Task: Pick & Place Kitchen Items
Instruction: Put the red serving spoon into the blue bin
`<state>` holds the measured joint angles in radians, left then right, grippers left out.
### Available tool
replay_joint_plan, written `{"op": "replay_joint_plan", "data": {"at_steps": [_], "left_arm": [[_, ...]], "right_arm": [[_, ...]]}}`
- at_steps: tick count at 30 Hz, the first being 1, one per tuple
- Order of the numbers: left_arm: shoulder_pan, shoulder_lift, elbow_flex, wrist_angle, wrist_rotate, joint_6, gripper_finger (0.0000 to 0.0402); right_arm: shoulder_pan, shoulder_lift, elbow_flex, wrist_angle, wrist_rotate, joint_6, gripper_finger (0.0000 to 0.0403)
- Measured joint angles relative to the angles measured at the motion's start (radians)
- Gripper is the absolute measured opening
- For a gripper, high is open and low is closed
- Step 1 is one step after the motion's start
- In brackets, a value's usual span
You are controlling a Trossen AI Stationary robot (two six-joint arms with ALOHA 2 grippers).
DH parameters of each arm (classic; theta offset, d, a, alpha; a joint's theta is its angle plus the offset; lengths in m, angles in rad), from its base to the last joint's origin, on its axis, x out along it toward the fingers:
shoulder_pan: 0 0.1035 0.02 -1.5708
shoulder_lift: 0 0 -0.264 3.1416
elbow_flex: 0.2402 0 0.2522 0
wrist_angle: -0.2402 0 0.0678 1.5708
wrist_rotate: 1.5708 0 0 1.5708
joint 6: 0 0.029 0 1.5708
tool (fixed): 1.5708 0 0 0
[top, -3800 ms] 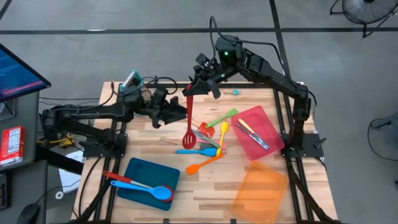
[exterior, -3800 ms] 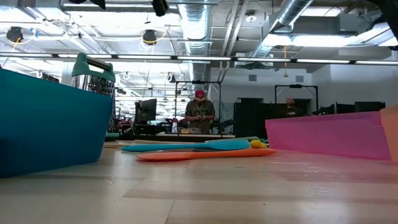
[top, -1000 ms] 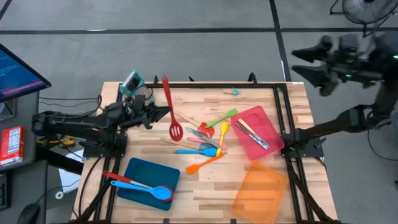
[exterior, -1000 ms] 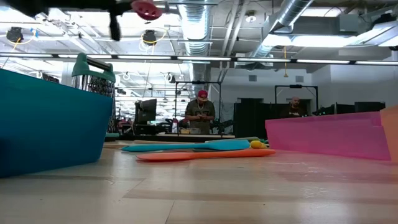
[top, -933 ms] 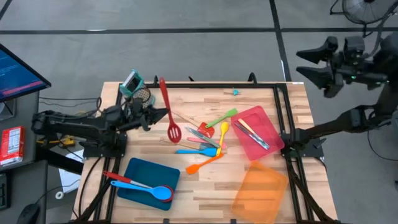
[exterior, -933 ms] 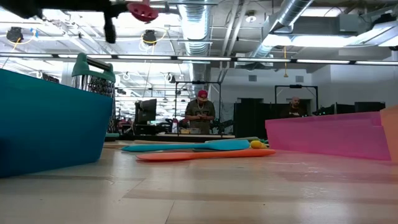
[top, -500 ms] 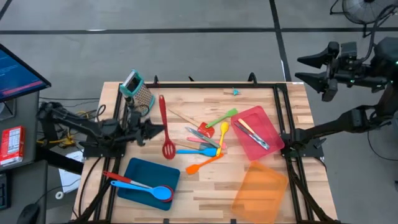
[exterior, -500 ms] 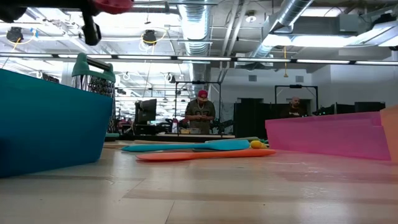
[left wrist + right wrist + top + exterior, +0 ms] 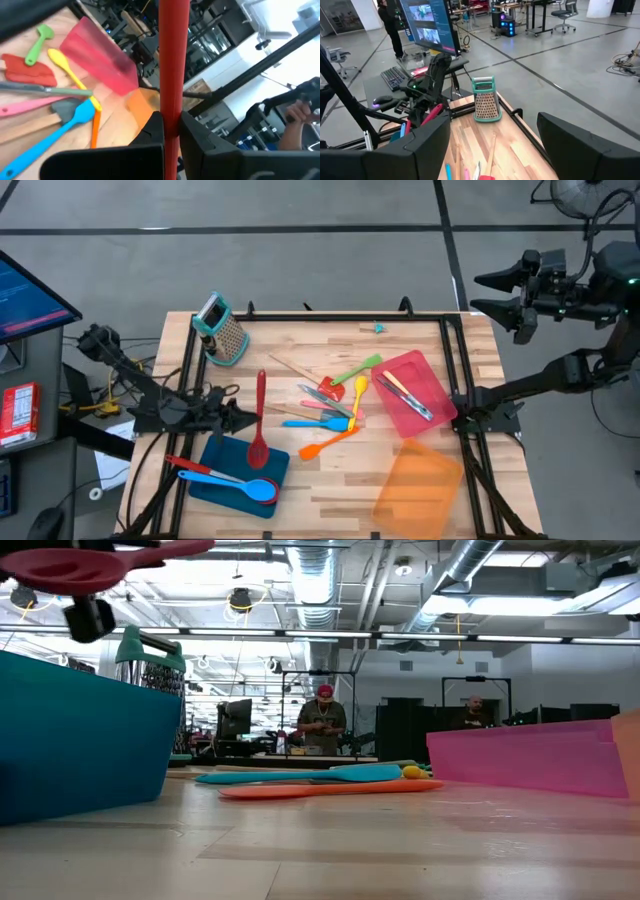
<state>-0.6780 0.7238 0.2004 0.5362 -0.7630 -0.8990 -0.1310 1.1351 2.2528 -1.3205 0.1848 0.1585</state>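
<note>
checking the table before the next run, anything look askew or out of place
The orange tray sits tilted close to the table's near edge and, like the blue tray, lies on the wood. A loose pile of utensils lies crisscrossed mid-table. The left gripper holds a red slotted spoon over the blue tray; that is not stray.

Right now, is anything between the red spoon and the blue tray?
Nothing visible. The left gripper holds the red spoon with its head over the blue tray, whose red and blue spoons lie toward the other side.
</note>
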Motion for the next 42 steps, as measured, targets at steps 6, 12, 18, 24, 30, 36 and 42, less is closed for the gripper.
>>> {"op": "replay_joint_plan", "data": {"at_steps": [6,12,18,24,30,36,42], "left_arm": [[-0.124,0.031,-0.002,0.006,-0.123,0.019,0.0006],[-0.2,0.127,-0.001,0.011,-0.163,-0.097,0.0006],[-0.222,0.234,-0.001,0.058,-0.215,-0.136,0.0006],[-0.222,0.314,-0.001,0.118,-0.224,-0.138,0.0007],[-0.221,0.393,0.0,0.206,-0.225,-0.138,0.0007],[-0.221,0.452,0.0,0.246,-0.224,-0.158,0.0008],[-0.221,0.506,0.0,0.259,-0.224,-0.183,0.0008]], "right_arm": [[0.0,0.006,0.0,-0.003,0.0,0.0,0.0291],[0.0,0.017,0.0,-0.012,0.0,0.001,0.0291],[0.0,0.035,0.0,-0.012,0.0,0.001,0.0291],[0.0,0.049,0.0,-0.012,-0.001,0.0,0.0291],[0.0,0.051,0.0,-0.012,-0.003,0.0,0.0291],[0.0,0.05,0.0,-0.012,-0.003,0.0,0.0291],[0.0,0.05,0.0,-0.012,-0.003,0.0,0.0291]]}}
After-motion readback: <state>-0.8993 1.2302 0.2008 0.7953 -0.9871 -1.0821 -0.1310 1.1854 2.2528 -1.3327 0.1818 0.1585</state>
